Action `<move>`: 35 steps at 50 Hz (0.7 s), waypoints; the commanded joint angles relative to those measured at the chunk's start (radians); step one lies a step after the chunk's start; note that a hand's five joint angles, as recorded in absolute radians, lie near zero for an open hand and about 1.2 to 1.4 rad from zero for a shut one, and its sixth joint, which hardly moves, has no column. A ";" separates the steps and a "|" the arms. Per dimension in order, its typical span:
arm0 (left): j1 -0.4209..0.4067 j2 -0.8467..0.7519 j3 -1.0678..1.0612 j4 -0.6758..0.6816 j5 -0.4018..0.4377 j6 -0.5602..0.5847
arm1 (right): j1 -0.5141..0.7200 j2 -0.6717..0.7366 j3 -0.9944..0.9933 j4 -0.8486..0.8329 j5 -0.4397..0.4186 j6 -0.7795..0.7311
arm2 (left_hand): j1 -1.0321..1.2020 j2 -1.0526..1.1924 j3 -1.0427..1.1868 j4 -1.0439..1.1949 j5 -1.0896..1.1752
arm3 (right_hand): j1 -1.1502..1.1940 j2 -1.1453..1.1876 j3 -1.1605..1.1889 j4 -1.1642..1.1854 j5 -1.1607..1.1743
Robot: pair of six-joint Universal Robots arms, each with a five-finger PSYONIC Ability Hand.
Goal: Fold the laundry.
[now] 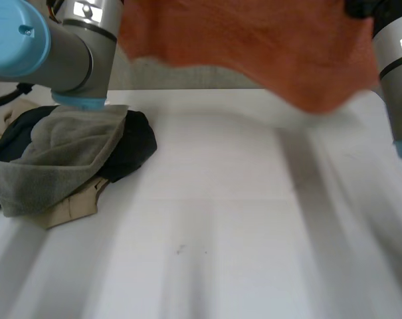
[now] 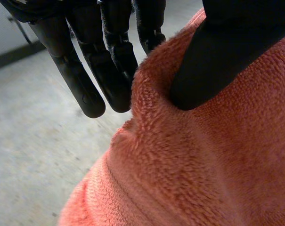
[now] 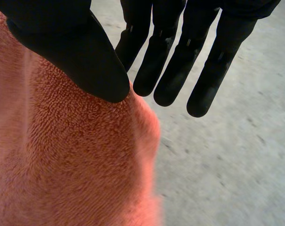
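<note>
Aloft, the towel [image 1: 254, 46] hangs over the table [image 1: 220, 219] between left hand [image 2: 227, 61] and right hand [image 3: 76, 52], each pinching its upper edge under a thumb. Seemingly the spreading step; next it needs laying flat, clear of the pile [image 1: 61, 159].

towel [image 1: 254, 46]: solid coral-orange, plain. Pile at 9 o'clock: grey cloth [image 1: 61, 153], black garment [image 1: 135, 143], beige cloth [image 1: 74, 207], all plain. table [image 1: 240, 226] white. left hand [image 2: 109, 70], right hand [image 3: 180, 70] black. arms [image 1: 88, 60] grey, caps [image 1: 11, 36] light blue.
</note>
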 commanded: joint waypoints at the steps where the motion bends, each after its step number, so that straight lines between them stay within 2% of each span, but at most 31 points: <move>1: -0.003 0.078 -0.289 -0.086 0.019 0.014 | 0.042 0.040 0.070 0.234 -0.022 -0.076 | 0.241 0.200 0.206 0.199 0.240 | 0.305 0.227 0.210 0.204 0.206; 7: -0.004 0.171 -0.617 -0.187 0.020 0.078 | 0.045 0.121 0.187 0.450 -0.019 -0.093 | 0.241 0.200 0.206 0.199 0.240 | 0.305 0.227 0.210 0.204 0.206; 14: -0.010 0.244 -1.021 -0.252 0.023 0.209 | 0.042 0.129 0.362 0.491 -0.036 -0.096 | 0.241 0.200 0.206 0.199 0.240 | 0.305 0.227 0.210 0.204 0.206; 19: -0.041 0.309 -1.170 -0.253 0.019 0.241 | 0.044 0.126 0.402 0.497 -0.034 -0.101 | 0.241 0.200 0.206 0.199 0.240 | 0.295 0.216 0.200 0.193 0.196; 21: -0.053 0.345 -1.201 -0.253 0.020 0.240 | 0.041 0.120 0.406 0.497 -0.037 -0.101 | 0.241 0.200 0.206 0.199 0.240 | 0.154 0.076 0.060 0.053 0.056; 22: -0.061 0.383 -1.227 -0.253 0.020 0.238 | 0.038 0.099 0.403 0.497 -0.039 -0.098 | 0.241 0.200 0.206 0.199 0.240 | -0.137 -0.215 -0.232 -0.238 -0.236; 26: -0.064 0.478 -1.271 -0.253 0.023 0.238 | 0.032 0.002 0.391 0.501 -0.037 -0.102 | 0.241 0.200 0.206 0.199 0.240 | -0.840 -0.918 -0.934 -0.941 -0.938; 30: -0.064 0.532 -1.287 -0.253 0.022 0.240 | 0.025 -0.052 0.358 0.504 -0.048 -0.130 | 0.241 0.200 0.206 0.199 0.240 | -0.917 -0.995 -1.011 -1.018 -1.015; 35: -0.063 0.554 -1.284 -0.253 0.020 0.240 | 0.019 -0.028 0.267 0.538 -0.054 -0.231 | 0.241 0.200 0.206 0.199 0.240 | -0.917 -0.995 -1.011 -1.018 -1.015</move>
